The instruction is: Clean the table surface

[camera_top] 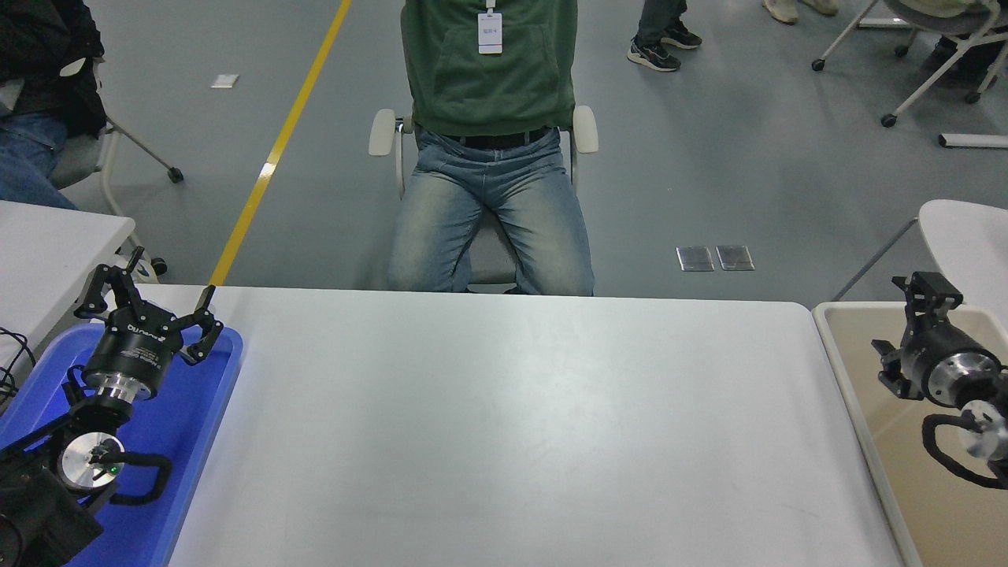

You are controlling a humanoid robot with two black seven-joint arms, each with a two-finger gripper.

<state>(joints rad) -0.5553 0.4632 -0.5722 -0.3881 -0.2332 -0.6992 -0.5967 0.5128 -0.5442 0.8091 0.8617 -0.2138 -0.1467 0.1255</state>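
The table surface point(504, 425) is a wide matte white top filling the middle of the view, with nothing lying on it. My right gripper point(906, 319) is open and empty, raised above the far left part of the beige bin point(835, 346) just past the table's right edge. My left gripper point(150, 303) is open and parked over the blue tray point(201, 409) at the lower left.
A person in a green top and jeans point(488, 213) sits on a chair at the far side. A smaller white table point(55, 244) stands at the left and another point(965, 244) at the right, beyond the bin.
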